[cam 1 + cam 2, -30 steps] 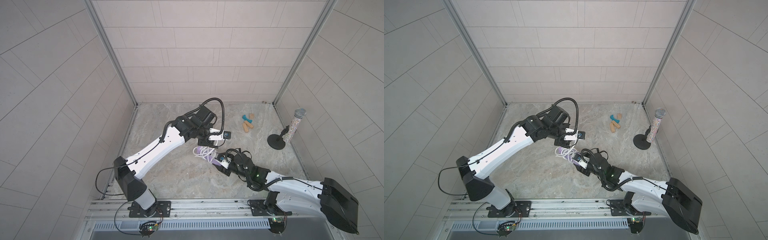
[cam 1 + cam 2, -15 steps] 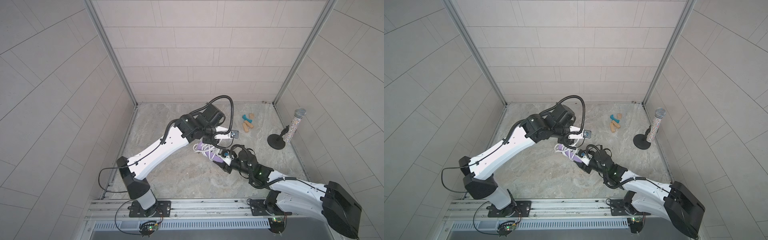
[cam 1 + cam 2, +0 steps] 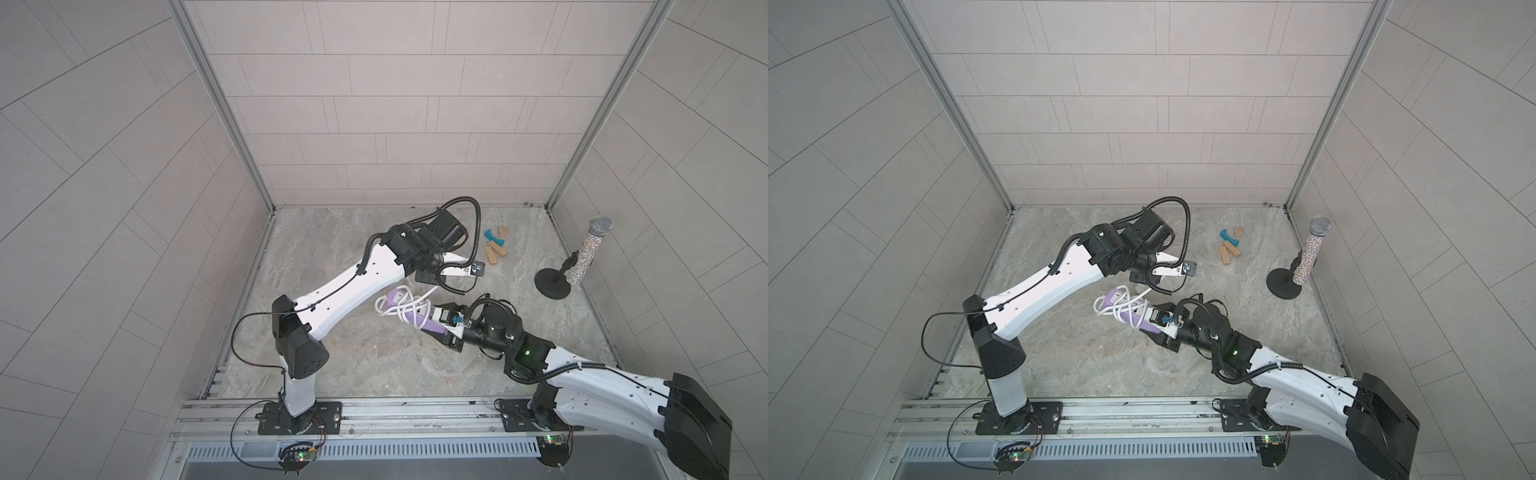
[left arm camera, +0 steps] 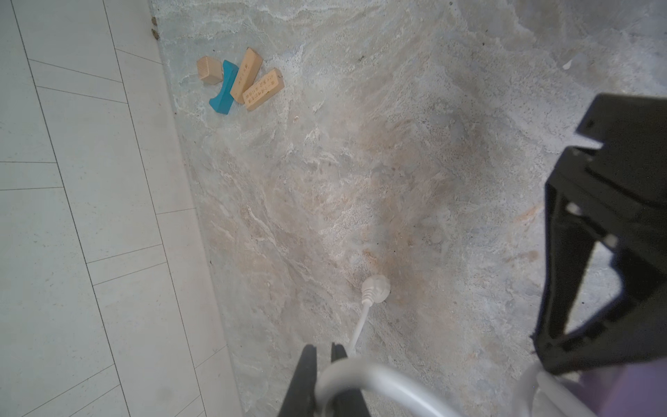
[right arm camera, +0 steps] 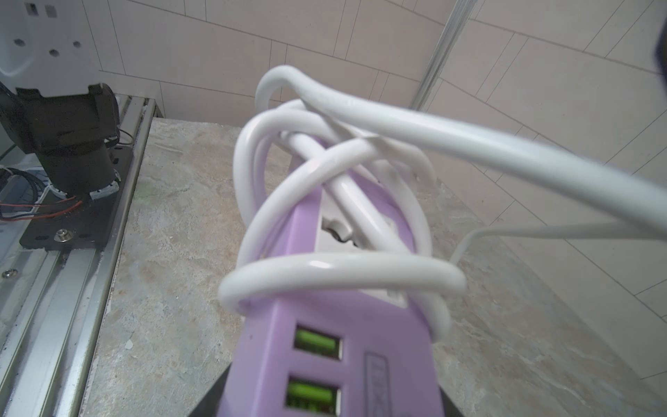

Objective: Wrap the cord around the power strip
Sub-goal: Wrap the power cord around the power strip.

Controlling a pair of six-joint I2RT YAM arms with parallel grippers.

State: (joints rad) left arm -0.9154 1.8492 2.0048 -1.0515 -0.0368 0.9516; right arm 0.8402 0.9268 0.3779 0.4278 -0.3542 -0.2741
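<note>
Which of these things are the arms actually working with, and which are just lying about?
Part of the job:
the power strip, lilac, held at one end by the right gripper
the cord, white, looped round it, with a stretch pinched in the left gripper

Lying about:
three wooden blocks
a teal block
a glittery microphone on its black stand

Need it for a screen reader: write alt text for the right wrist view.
A lilac power strip fills the foreground, wrapped in crossing loops of white cord; one strand leads out of frame above a marbled table.
</note>
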